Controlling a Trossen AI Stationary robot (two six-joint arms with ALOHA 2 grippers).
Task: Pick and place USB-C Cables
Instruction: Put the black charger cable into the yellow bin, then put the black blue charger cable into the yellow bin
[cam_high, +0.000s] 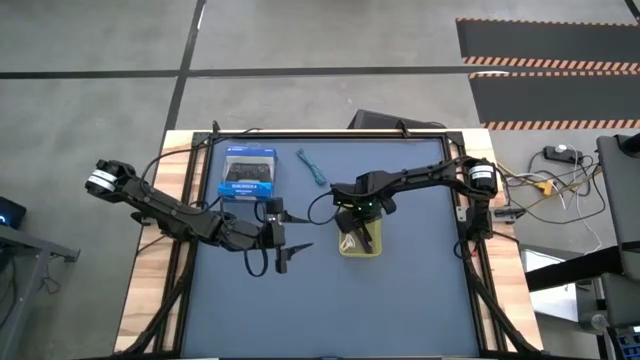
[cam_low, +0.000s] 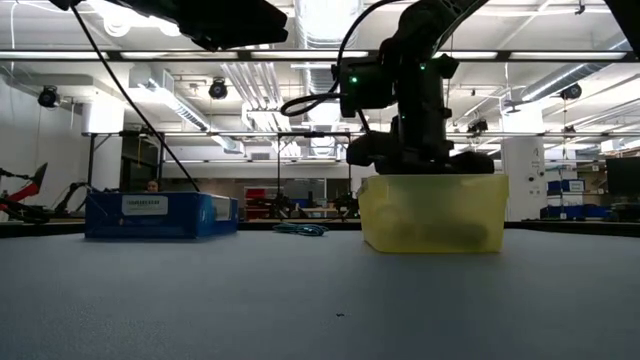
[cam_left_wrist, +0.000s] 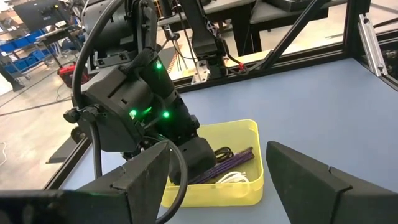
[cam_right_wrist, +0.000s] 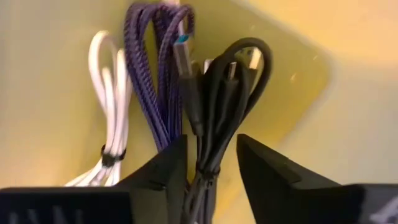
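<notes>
A yellow bin (cam_high: 362, 240) sits mid-table. In it lie a white cable (cam_right_wrist: 106, 106), a dark purple cable (cam_right_wrist: 155, 74) and a black cable (cam_right_wrist: 217, 106). My right gripper (cam_right_wrist: 210, 155) reaches down into the bin (cam_low: 432, 212), open, with one finger on each side of the black cable's bundled end. The teal-blue cable (cam_high: 312, 167) rests flat on the table near the far edge, right of the blue box (cam_high: 247, 172). My left gripper (cam_high: 284, 250) hovers open left of the bin, facing it (cam_left_wrist: 249, 127). My right gripper comes at the black cable from above, pointing down into the bin. The cable's tied end (cam_right_wrist: 205, 177) runs up between the fingers, close against one finger (cam_right_wrist: 168, 171), with bin floor showing beside the other. Whether it touches the cable, I cannot tell.
The blue box (cam_low: 160, 215) stands at the far left of the mat, with the teal-blue cable (cam_low: 300, 229) beside it. Black frame rails border the table. The near half of the blue mat (cam_high: 330, 310) shows bare.
</notes>
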